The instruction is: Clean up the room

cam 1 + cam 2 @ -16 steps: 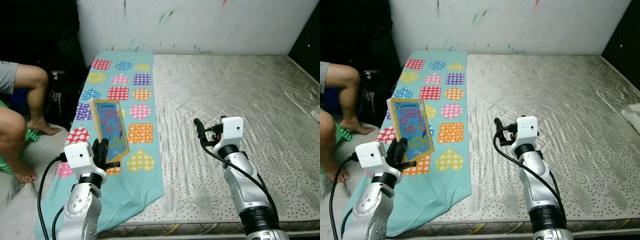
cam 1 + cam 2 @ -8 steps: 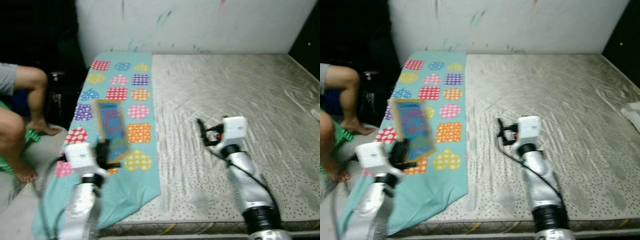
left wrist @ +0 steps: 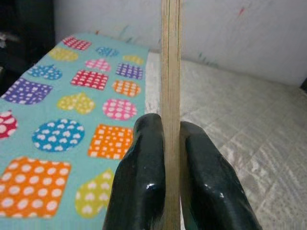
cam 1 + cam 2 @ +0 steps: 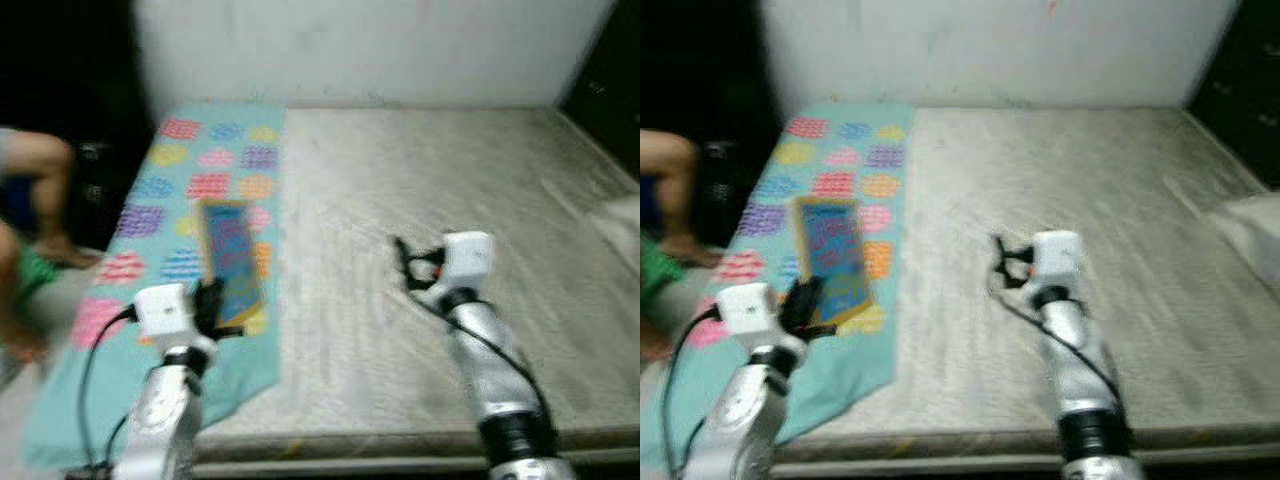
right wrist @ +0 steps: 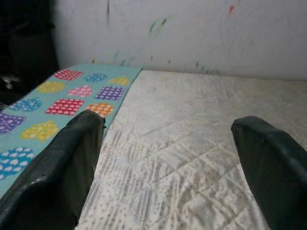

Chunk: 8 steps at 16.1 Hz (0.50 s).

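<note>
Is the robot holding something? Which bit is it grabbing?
Yes: the left gripper pinches the thin blue picture book by its bottom edge. The right gripper holds nothing.

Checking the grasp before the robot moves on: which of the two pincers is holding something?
The left pincer: its fingers are shut on the edge of the book. The right pincer is open over the mattress.

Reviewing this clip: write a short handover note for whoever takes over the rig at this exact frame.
Left gripper: jaws shut on the thin edge of the book, held upright above the patterned teal blanket.
Right gripper: jaws open, holding nothing, raised over the bare grey mattress.
A person's legs are at the robot's left, beside the bed.
Head views are blurred.
Done: book is picked up.
Left: put the book away; the blanket lies spread on the mattress.
</note>
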Tool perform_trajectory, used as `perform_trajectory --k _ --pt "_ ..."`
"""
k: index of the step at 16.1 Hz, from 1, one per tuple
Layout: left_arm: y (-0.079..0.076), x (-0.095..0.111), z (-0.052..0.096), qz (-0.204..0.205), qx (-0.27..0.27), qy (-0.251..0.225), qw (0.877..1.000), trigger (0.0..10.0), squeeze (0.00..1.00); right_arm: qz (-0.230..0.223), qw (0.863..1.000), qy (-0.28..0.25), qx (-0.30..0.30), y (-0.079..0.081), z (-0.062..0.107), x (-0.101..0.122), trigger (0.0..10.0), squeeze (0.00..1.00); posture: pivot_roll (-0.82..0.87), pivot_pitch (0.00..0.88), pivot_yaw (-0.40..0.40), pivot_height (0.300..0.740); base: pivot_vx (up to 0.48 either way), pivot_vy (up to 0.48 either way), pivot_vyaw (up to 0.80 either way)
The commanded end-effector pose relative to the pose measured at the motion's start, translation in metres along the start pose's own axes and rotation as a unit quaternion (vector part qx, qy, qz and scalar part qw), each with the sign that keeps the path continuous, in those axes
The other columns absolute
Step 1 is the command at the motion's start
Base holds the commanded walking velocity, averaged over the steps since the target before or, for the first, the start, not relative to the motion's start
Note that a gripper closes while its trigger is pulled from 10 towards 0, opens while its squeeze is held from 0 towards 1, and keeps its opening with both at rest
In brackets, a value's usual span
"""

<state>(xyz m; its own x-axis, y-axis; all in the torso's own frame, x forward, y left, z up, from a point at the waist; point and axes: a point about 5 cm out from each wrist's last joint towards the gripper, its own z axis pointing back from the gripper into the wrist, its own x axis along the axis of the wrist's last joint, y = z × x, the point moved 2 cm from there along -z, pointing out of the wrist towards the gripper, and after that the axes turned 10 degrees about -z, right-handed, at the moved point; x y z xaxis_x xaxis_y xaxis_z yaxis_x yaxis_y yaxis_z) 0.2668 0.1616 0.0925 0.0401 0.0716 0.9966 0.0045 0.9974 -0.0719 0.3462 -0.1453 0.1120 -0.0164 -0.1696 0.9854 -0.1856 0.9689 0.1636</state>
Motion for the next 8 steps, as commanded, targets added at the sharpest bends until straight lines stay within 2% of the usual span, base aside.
perform_trajectory --k 1,8 --pt "-0.0045 0.0095 -0.002 0.004 -0.009 -0.022 1.0 10.0 0.0 0.006 1.0 -0.006 -0.013 -0.0084 0.0007 0.0041 10.0 0.0 -0.11 0.0 0.027 0.74 0.0 -0.3 0.0" --pt "-0.005 0.0095 -0.0027 0.005 -0.01 -0.022 1.0 10.0 0.0 0.006 1.0 -0.007 -0.01 -0.0074 0.0009 0.0044 10.0 0.0 -0.11 0.0 0.031 0.74 0.0 -0.292 0.0"
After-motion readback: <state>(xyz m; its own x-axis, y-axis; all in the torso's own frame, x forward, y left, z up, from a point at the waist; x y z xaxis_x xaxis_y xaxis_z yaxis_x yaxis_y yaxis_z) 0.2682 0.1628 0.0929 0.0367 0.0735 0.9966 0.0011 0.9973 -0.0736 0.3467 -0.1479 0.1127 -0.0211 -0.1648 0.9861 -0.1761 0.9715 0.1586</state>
